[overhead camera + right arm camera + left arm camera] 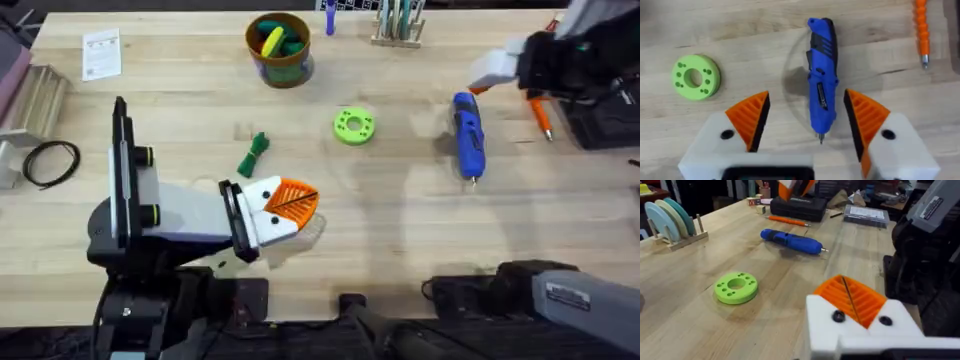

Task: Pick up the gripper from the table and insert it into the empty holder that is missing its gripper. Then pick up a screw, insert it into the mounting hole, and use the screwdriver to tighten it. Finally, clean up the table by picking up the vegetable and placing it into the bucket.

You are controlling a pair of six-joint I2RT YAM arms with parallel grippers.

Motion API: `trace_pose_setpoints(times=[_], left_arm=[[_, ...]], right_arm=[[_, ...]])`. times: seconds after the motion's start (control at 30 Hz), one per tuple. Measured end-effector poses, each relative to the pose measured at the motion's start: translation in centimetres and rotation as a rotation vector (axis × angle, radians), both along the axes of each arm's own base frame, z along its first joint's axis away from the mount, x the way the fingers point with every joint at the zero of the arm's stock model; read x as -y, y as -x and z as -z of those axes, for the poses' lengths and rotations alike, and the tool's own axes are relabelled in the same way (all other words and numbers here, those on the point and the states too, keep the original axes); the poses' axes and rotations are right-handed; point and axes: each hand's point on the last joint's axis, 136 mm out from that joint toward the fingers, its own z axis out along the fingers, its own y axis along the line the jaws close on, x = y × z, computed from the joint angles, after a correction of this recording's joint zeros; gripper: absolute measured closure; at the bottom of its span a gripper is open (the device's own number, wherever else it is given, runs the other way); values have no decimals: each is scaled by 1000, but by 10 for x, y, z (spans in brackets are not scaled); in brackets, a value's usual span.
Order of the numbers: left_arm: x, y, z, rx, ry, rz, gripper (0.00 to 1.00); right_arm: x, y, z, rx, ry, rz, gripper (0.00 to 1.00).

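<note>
The blue screwdriver (pixel 467 135) lies on the table (pixel 400 220) at the right, silver tip toward the front. My right gripper (pixel 807 120) hovers over it, open, with the screwdriver (pixel 820 85) between the orange pads and untouched. My left gripper (pixel 295 203) rests low at the centre-left, shut with nothing held; its orange pads (pixel 852 297) meet, and a dark screw head (pixel 838 316) shows in each white block. The dark-green vegetable (pixel 254 155) lies just behind it. The bucket (pixel 279 48) stands at the back. A loose gripper and an empty holder are out of view.
A bright green disc with holes (pixel 353 126) lies mid-table. A thin orange tool (pixel 541 117) and a black case (pixel 600 120) are at the far right. A dish rack (pixel 398 25) stands at the back, a paper (pixel 102 52) and a cable coil (pixel 50 160) on the left.
</note>
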Motion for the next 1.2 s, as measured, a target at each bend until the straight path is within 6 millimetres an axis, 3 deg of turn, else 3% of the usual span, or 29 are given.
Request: trace_pose_setpoints(times=[0.27, 0.47, 0.63, 0.83, 1.2], left_arm=[[0, 0, 0, 0, 0, 0, 986], [0, 0, 0, 0, 0, 0, 986], [0, 0, 0, 0, 0, 0, 986], [0, 0, 0, 0, 0, 0, 986], [0, 0, 0, 0, 0, 0, 986]], right_arm=[[0, -26, 33, -63, 12, -34, 105], [9, -31, 49, -104, 13, -14, 105], [17, -32, 75, -187, 13, -5, 103], [18, -34, 101, -259, 24, -48, 102], [19, -38, 130, -329, 37, -110, 96]])
